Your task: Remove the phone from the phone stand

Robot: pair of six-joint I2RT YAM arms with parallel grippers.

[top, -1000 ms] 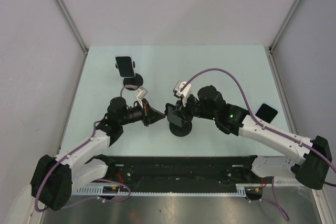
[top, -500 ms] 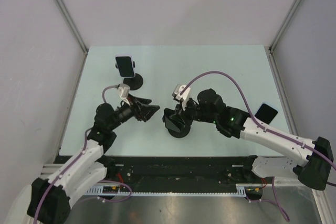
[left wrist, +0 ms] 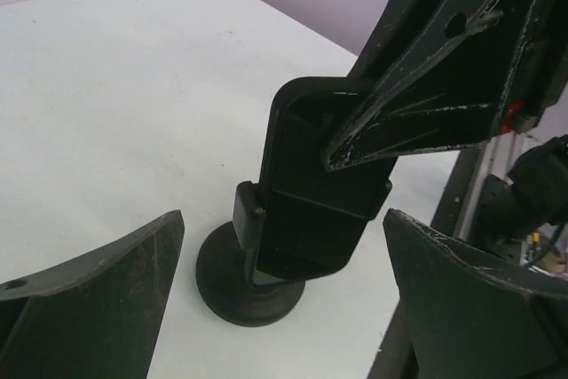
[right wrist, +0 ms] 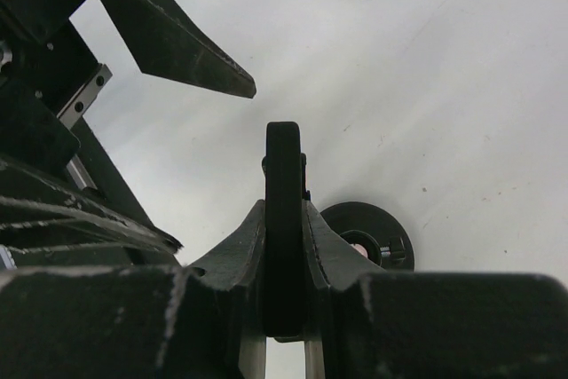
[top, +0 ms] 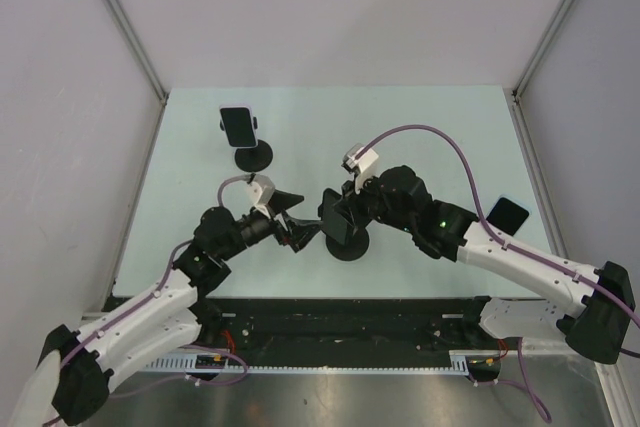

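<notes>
Status check: roughly halfway, judging from the layout on the table. Looks like grab done, lift not done. Can make out the phone stand upright on its round base, well in from the table edges, and the phone standing on edge directly above that base. Seems to be sitting in the stand's cradle in the left wrist view, so not yet pulled clear, though hard to say for sure. Leaves lifting the phone up off the stand and putting it down somewhere beside the stand. Right gripper next: pinched narrow onto the phone's two faces, just above the stand. Left gripper last: spread really wide, fingers on either side of the stand, apart from it, holding nothing and touching nothing.
</notes>
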